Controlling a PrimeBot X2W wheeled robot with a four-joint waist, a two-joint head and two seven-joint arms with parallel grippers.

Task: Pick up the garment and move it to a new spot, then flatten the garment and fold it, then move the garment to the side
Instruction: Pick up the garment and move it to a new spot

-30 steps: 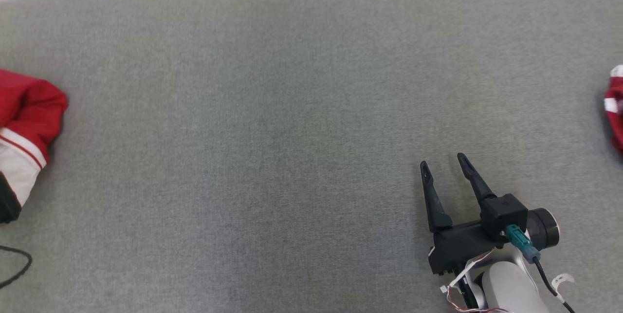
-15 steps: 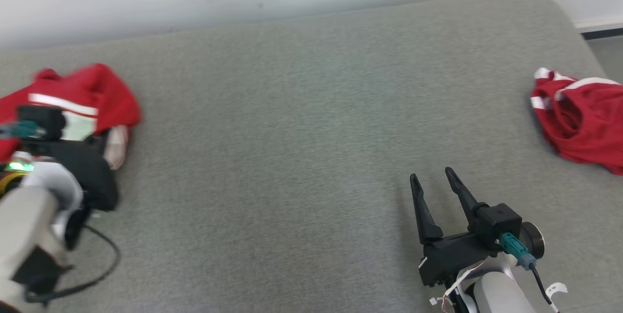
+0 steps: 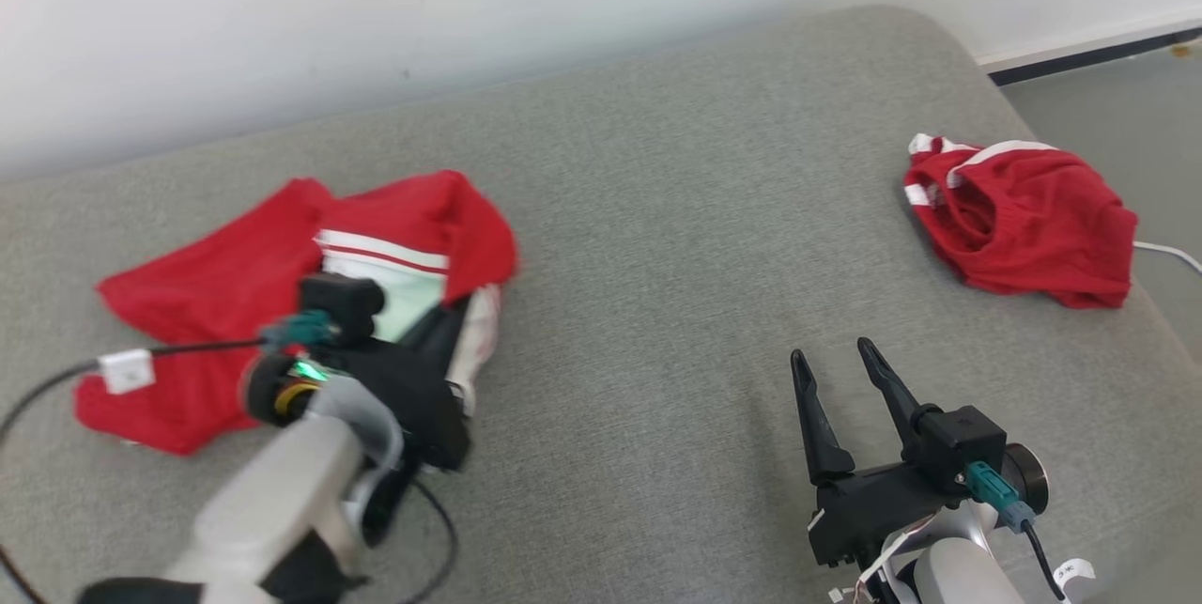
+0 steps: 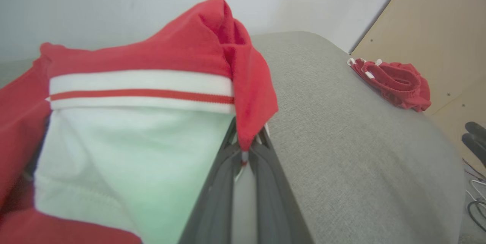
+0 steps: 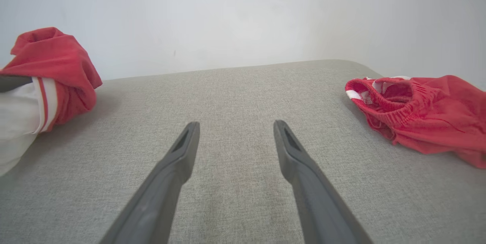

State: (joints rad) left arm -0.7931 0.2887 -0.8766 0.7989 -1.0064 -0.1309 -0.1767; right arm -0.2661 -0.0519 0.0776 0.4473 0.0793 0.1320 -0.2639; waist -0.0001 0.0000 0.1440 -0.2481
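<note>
Gripped the red-and-white garment (image 3: 216,294) in the narrow-pinched left hand (image 4: 243,155); held the right hand (image 3: 830,352) wide and empty.

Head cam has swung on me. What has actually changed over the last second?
Much of the shift is the head camera lifting and turning. The left pincer, shut on the red and white garment, has come into the head view and seems to be dragging it toward the middle of the grey cushion. Unchanged: the right pincer is open and idle, and the red shorts lie at the right end.
</note>
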